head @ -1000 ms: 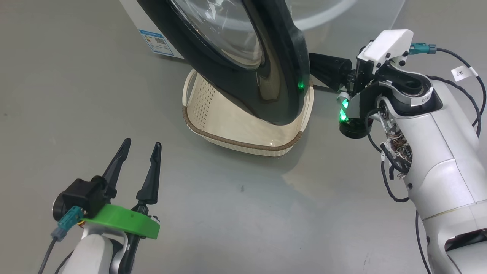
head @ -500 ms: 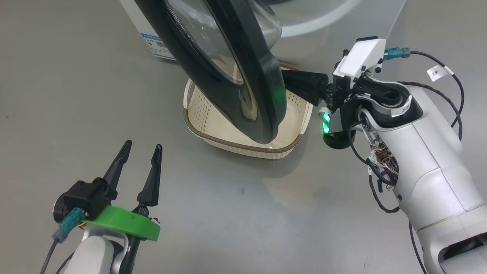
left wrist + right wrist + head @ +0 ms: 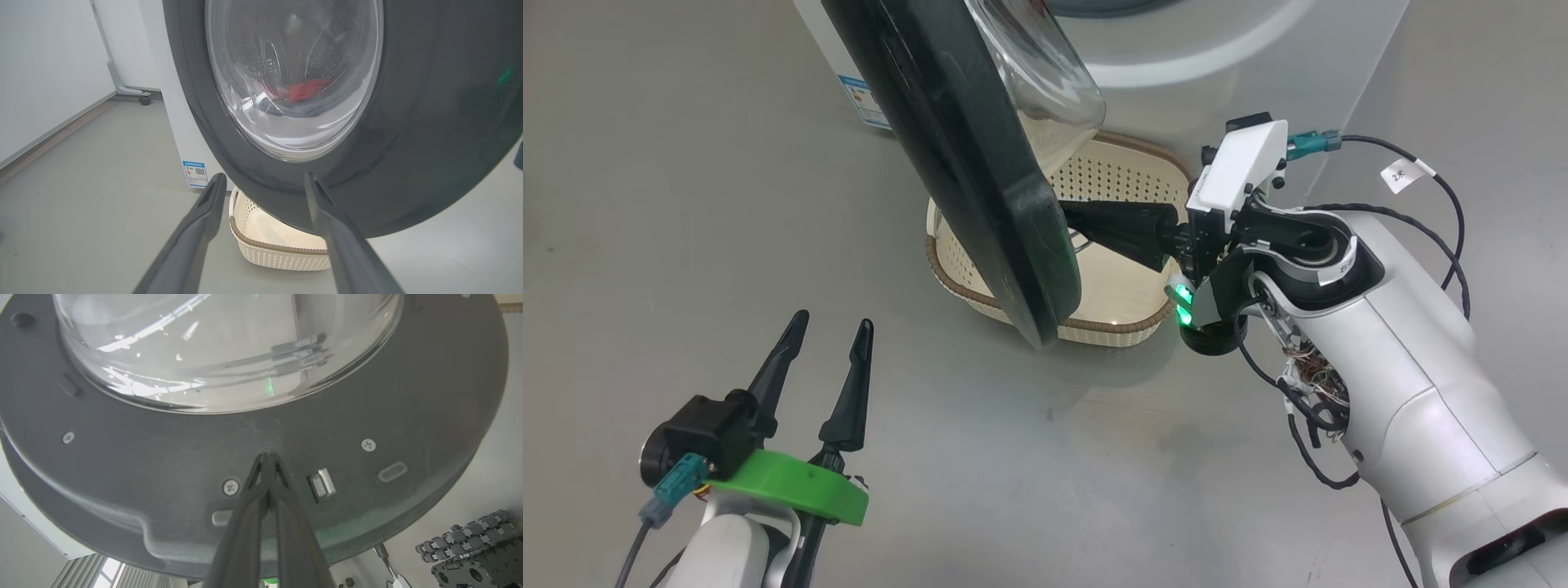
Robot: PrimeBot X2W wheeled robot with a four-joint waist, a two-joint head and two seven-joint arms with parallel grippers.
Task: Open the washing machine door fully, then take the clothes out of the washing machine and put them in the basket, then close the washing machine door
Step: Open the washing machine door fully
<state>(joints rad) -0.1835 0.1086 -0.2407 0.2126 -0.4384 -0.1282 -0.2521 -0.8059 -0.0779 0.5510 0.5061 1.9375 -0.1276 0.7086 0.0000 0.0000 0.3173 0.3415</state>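
Black-rimmed washing machine door (image 3: 964, 163) stands swung out from the washing machine (image 3: 1258, 49), edge-on to my head camera. My right gripper (image 3: 267, 457) is pinched fully together with nothing in it, its tips against the door's inner face just under the glass bowl. The basket (image 3: 1111, 331) sits on the floor below it. My left gripper (image 3: 833, 320) is spread wide and empty, well short of the door's outer face. Beyond its fingers, red clothes (image 3: 302, 90) show through the glass.

Floor (image 3: 645, 204): smooth grey, slight sheen, soft even light, one dark speck (image 3: 1049, 414). White wall (image 3: 41, 73) on left wrist view's left, brownish skirting (image 3: 53, 136). Pale stand leg (image 3: 107, 61) on black caster (image 3: 143, 100). Right wrist view: bright slats (image 3: 86, 573), dark linked hardware (image 3: 470, 551).
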